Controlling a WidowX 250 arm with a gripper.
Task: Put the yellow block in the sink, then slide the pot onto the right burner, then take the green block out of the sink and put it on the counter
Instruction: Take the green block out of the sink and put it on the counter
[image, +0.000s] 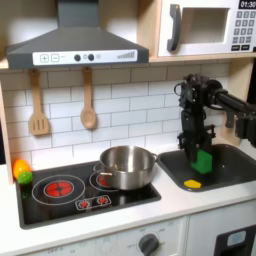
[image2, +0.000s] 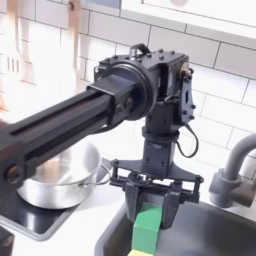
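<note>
First exterior view. The gripper (image: 202, 152) hangs over the sink (image: 232, 170), fingers pointing straight down, with the green block (image: 203, 161) clamped between them. The block stands upright, its long axis vertical and in line with the fingers, and its lower end appears clear of the sink floor, though contact cannot be ruled out. The yellow block (image: 192, 184) lies on the sink floor near the front edge, just below and slightly to the first exterior view's left of the green block. The pot (image: 126, 167) sits on the right burner (image: 108, 181), handle toward the first exterior view's left. The counter (image: 200, 203) offers bare surface along the sink's front edge and in the strip between the sink and the cooktop. The coming move, by judgement, turns on this: the held block must rise above the sink rim before travelling sideways to the counter.

Second exterior view. The arm reaches in from the second exterior view's left, its wrist bent so that the gripper (image2: 149, 205) points down into the sink (image2: 215, 235). The fingers (image2: 127, 198) are splayed a moderate way, bearing on the sides of the green block (image2: 148, 228), whose top lies between them and whose body extends below. The pot (image2: 60, 176) stands behind the arm, at the second exterior view's left.
</note>
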